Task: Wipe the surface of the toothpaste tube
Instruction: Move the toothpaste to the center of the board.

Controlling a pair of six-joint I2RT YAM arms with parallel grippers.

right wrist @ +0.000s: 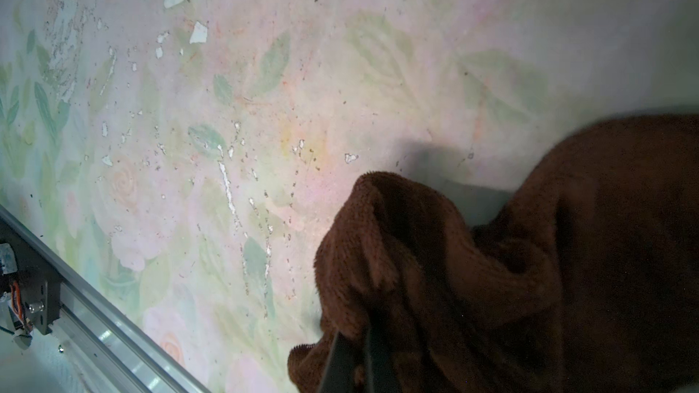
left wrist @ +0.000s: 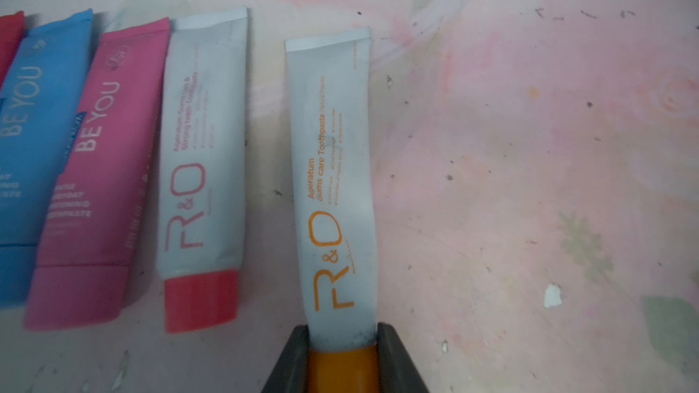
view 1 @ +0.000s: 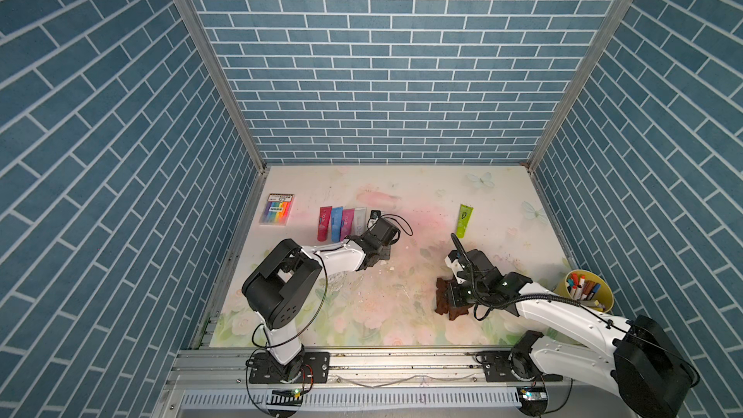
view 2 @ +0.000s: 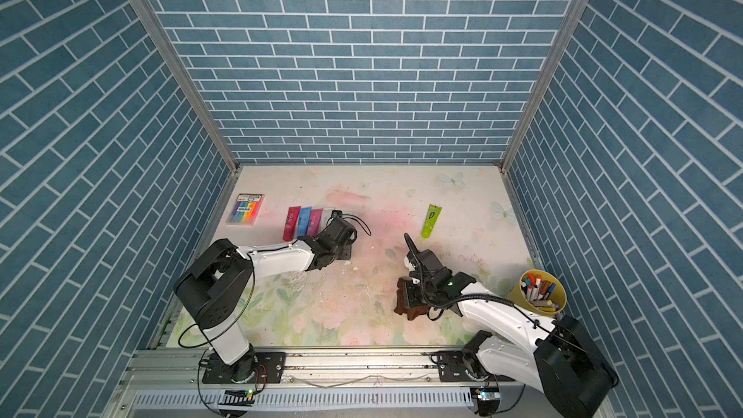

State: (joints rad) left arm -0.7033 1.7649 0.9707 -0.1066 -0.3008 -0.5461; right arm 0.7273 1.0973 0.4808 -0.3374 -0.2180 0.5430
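Toothpaste tube (left wrist: 333, 183) is cropped at its cap.

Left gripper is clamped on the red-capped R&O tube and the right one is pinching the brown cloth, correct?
Not quite. In the left wrist view the left gripper is clamped on the orange-capped R&O tube; the red-capped tube lies free beside it. The right gripper does pinch the brown cloth.

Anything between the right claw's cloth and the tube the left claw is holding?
Nothing visible. The left claw grips the tube by its orange cap end; the right claw holds the cloth, and only bare mat lies between them. The green tube lies farther back, off that line.
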